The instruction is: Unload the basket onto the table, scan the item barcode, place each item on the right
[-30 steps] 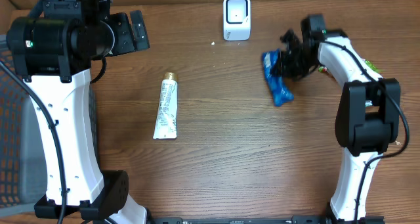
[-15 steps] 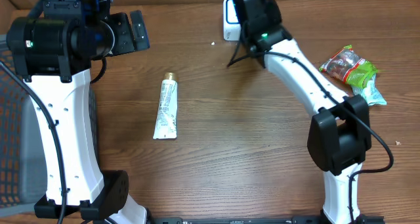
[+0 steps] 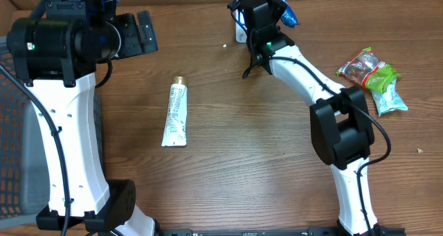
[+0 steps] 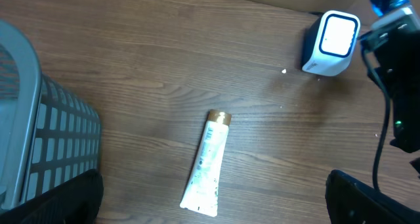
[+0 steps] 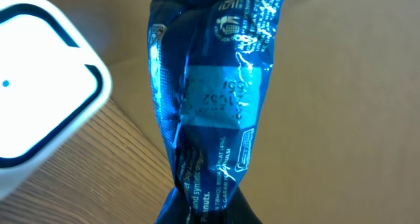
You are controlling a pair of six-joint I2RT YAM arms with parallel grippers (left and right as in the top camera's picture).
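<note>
My right gripper [image 3: 268, 6] is shut on a crinkled blue snack packet [image 3: 286, 14], which it holds up at the table's far edge, just right of the white barcode scanner [image 3: 239, 30]. In the right wrist view the blue packet [image 5: 210, 99] fills the middle and is pinched at its lower end in my right gripper [image 5: 210, 214]. The scanner [image 5: 39, 112] sits at the left there. My left gripper [image 3: 140, 32] hangs open and empty high over the far left. In the left wrist view my left gripper [image 4: 220, 203] stands wide apart above a white tube [image 4: 209, 161].
The white tube [image 3: 176, 115] with a gold cap lies left of centre. A red-and-green packet [image 3: 367, 65] and a pale green one [image 3: 387, 97] lie at the right. A grey basket [image 4: 39, 152] stands off the left side. The right arm [image 3: 304, 63] reaches across the table's right half.
My right arm has swung from the table's right side to the far edge beside the scanner, carrying the blue packet. The two packets at the right now show. The left arm has not moved.
</note>
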